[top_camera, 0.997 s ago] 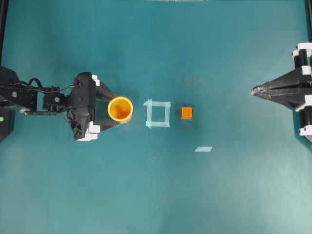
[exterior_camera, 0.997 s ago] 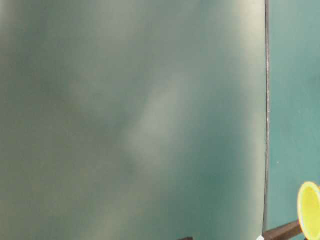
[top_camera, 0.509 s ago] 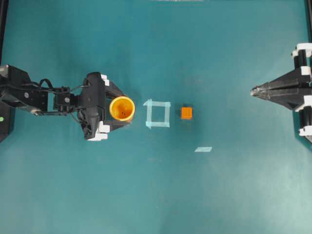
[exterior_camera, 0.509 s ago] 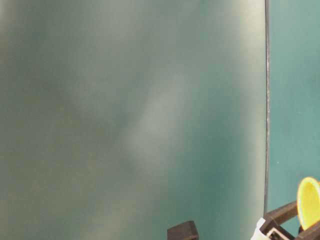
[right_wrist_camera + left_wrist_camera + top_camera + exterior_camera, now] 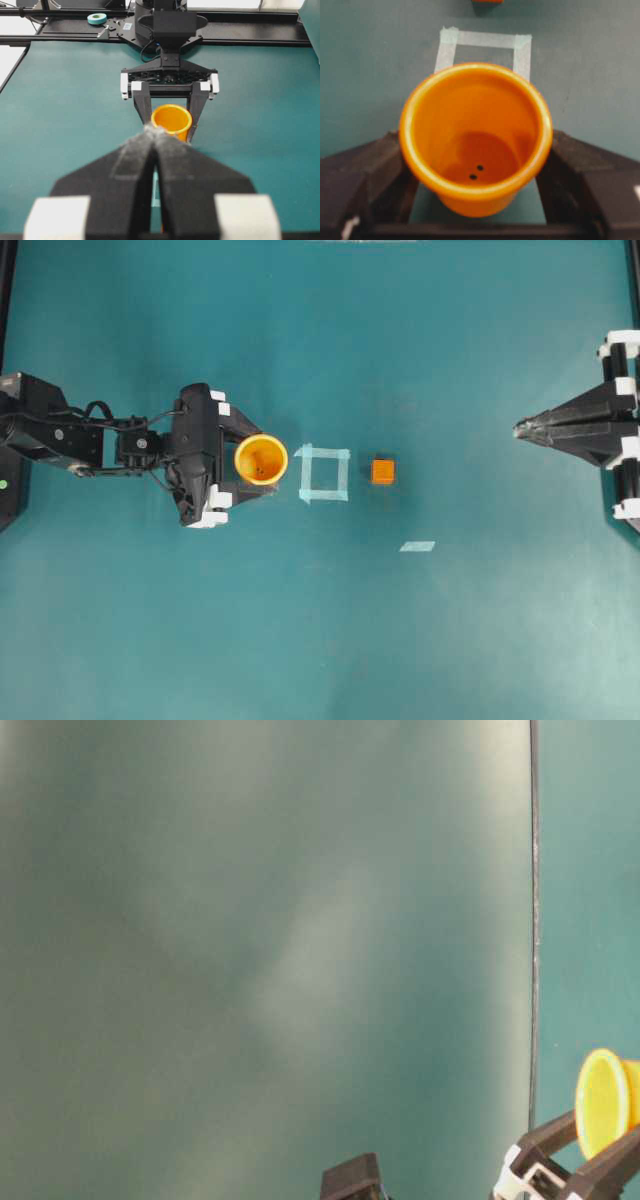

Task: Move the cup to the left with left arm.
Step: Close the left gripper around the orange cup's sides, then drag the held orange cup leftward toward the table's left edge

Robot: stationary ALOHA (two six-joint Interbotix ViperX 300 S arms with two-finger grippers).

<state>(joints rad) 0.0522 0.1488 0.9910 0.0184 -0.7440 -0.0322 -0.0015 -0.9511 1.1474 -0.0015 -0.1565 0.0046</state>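
The cup (image 5: 261, 459) is held by the left pincer over the teal table (image 5: 320, 640), just at 9 o'clock of the pale tape square (image 5: 323, 473), with the orange cube (image 5: 382, 471) beyond the square at 3 o'clock. The left pincer (image 5: 250, 460) straddles the cup, one finger on each side; its fingers (image 5: 365, 170) hold the cup by its wall. So the grip looks done; carrying toward 9 o'clock and letting go remain. The right pincer (image 5: 522, 426) rests pinched together at the far 3 o'clock edge. The table is a plain matte mat; a tape strip (image 5: 417, 546) lies apart, and a tape roll (image 5: 96, 18) sits on the frame behind.
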